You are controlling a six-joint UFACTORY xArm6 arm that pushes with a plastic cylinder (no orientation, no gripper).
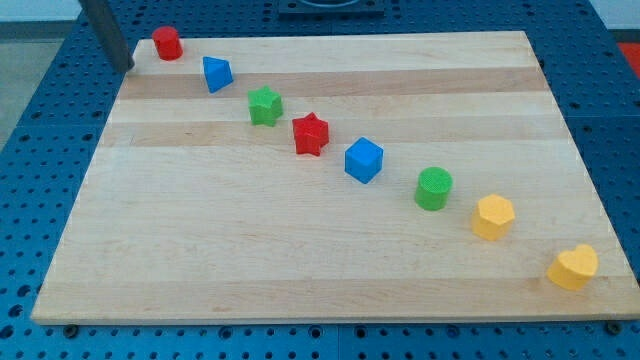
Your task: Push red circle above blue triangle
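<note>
Eight blocks run in a diagonal line across the wooden surface [300, 260], from the far left corner down to the near right. At the far left the rod's tip [127, 66] rests just beside the surface's left edge, a little left of the red circle [167, 43] and not clearly touching it. The arm has no jaws, only this rod, so nothing is held. The red circle sits at the far edge of the surface, up and to the left of the blue triangle [217, 73], close to it but apart.

Judged from this, the task looks partly done: the circle is already farther than the triangle but offset to the left, so a short push to the right seems to be what is left. Room there is tight, since the far edge lies right behind the circle. Continuing right come a green star [265, 105], red star [311, 134], blue cube [364, 159], green cylinder [434, 188] and two yellow blocks [493, 216] [573, 267], the last close to the near right corner. The near left half of the surface gives free room.
</note>
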